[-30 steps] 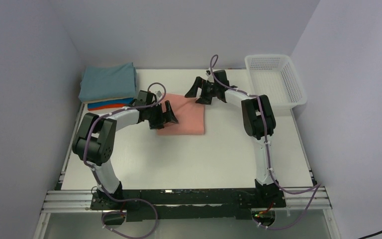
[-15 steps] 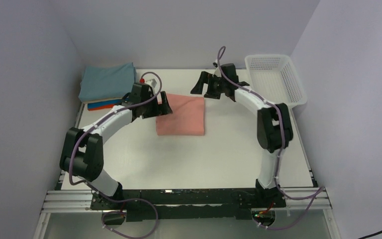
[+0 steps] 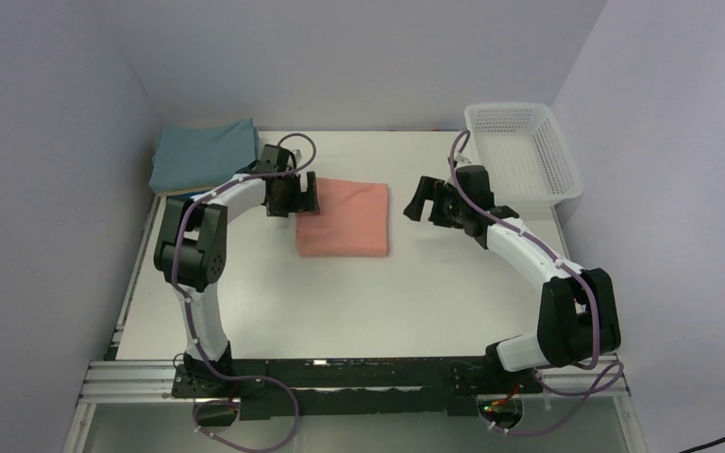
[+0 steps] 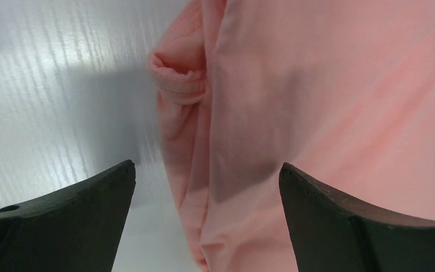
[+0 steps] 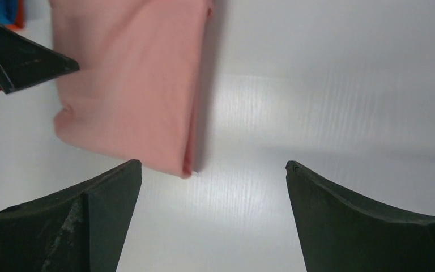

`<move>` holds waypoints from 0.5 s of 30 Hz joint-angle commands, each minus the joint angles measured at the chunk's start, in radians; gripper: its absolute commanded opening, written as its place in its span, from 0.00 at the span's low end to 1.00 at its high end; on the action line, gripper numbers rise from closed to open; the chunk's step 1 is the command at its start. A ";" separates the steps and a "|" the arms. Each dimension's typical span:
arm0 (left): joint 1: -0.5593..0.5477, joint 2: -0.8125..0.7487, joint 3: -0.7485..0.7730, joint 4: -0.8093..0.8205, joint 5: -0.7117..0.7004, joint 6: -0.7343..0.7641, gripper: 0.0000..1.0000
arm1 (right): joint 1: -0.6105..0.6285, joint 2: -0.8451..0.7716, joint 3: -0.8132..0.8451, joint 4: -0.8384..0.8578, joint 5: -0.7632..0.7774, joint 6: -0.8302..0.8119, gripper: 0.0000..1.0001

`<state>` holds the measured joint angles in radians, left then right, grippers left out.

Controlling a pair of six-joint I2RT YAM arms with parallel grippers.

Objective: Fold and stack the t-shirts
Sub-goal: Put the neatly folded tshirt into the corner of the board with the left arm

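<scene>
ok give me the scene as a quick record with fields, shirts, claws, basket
pink shirt: folded, lying flat, not yet stacked
stack: folded shirts, teal on top, far left
left claw: open, astride pink shirt's left edge
right claw: open, right of pink shirt, apart from it
basket: far right, looks empty

Bright, even light; soft shadows; wrist views slightly blurred.

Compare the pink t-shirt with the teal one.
The pink t-shirt lies alone in the middle; the teal t-shirt tops a stack in the far left corner. The open left pincer is at the pink one's edge; no pincer is at the teal one. Both are folded flat into rectangles.
</scene>
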<state>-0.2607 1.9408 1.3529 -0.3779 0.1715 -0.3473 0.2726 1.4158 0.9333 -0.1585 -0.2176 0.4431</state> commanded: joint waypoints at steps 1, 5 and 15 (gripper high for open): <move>-0.004 0.068 0.095 -0.040 0.036 0.031 0.98 | -0.004 -0.070 -0.030 -0.031 0.073 -0.045 1.00; -0.007 0.134 0.116 -0.018 0.095 0.009 0.83 | -0.015 -0.086 -0.068 0.003 0.125 -0.066 1.00; -0.085 0.242 0.274 -0.130 -0.088 -0.032 0.00 | -0.064 -0.082 -0.082 -0.016 0.178 -0.064 1.00</move>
<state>-0.3012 2.1334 1.5475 -0.4099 0.2070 -0.3656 0.2279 1.3624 0.8658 -0.1974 -0.0826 0.3946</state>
